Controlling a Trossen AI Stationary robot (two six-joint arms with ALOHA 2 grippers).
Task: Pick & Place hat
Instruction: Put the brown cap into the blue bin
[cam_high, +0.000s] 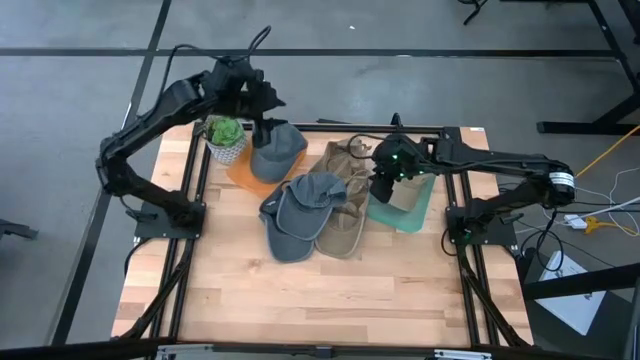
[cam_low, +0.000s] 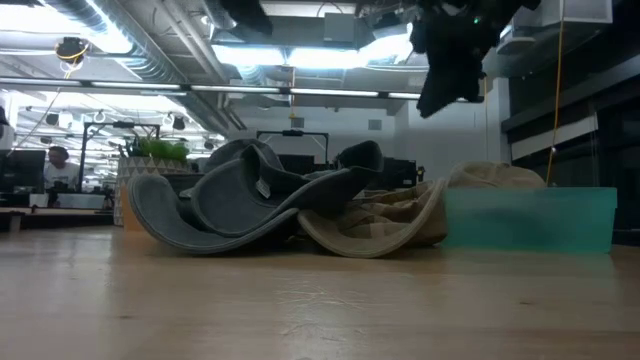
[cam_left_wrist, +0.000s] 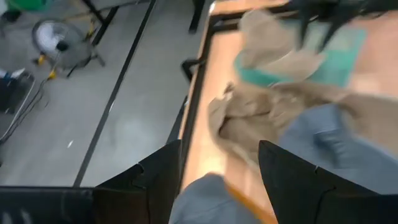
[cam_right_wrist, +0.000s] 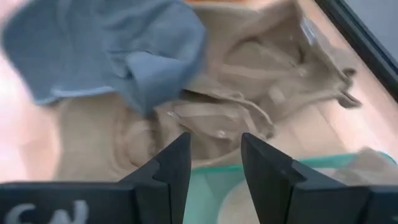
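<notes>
A grey hat (cam_high: 282, 150) lies on an orange mat (cam_high: 243, 172) at the far left. My left gripper (cam_high: 266, 133) hangs open above that hat's far edge; the grey cloth (cam_left_wrist: 202, 199) shows below and between its fingers. A second grey hat (cam_high: 300, 215) rests partly on tan hats (cam_high: 345, 180) at mid-table. A teal tray (cam_high: 412, 210) to their right holds a tan hat (cam_low: 495, 175). My right gripper (cam_high: 385, 188) hovers open over the tray's left edge (cam_right_wrist: 211, 177), raised well above the table (cam_low: 450, 70).
A small potted plant (cam_high: 225, 135) stands at the far left corner, just beside the orange mat. The black table frame (cam_high: 190, 190) runs along both sides. The near half of the wooden table (cam_high: 320, 300) is bare wood. A person sits far behind the table (cam_low: 57, 160).
</notes>
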